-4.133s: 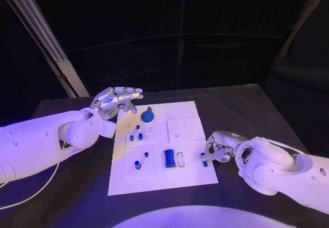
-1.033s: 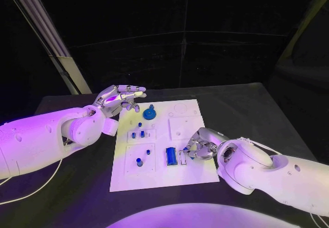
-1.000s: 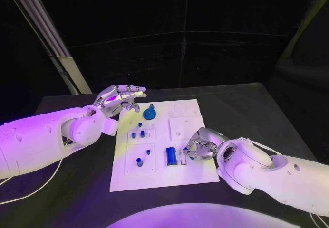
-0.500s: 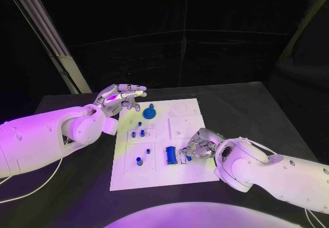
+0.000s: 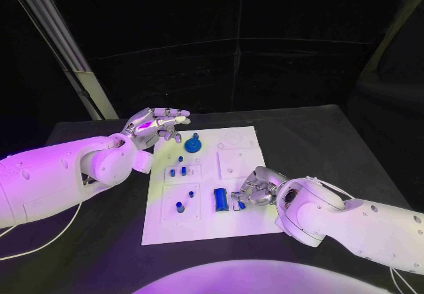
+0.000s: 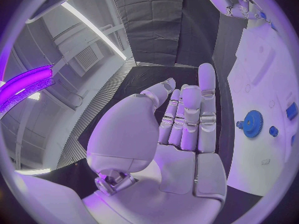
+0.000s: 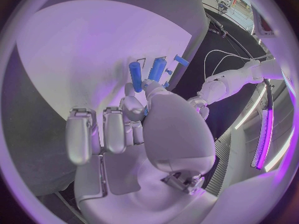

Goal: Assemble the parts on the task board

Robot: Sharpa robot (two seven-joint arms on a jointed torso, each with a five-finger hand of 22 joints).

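Two hands are at work, and I start with my right hand [image 5: 253,188], which sits low over the task board [image 5: 240,226] at about 4 o'clock from its centre. Its fingers are curled together around a small blue part [image 5: 240,205], pinched at the tips and held just above, or touching, the slot beside the long blue block [image 5: 218,200]; I cannot tell which from the head view. I judge the grip is kept tight and low because this piece has to go down straight into its seat next to that block.

My left hand [image 5: 159,125] hangs part open and empty off the board's 11 o'clock corner, fingers close together, holding nothing. I read that as parking: it stays clear of the blue gear [image 5: 192,146] at 12 o'clock and of the small blue pegs [image 5: 178,173] left of centre, so the right arm has room.

From the right wrist camera I get what the head camera hides: the thumb and fingers [image 7: 133,106] closed over the pinched piece, with the long blue block just past the fingertips on the white plate.

From the left wrist camera I see the open palm [image 6: 187,134] with straight fingers side by side, and beyond them the gear [image 6: 251,124] lying flat on the board, well apart from that hand.
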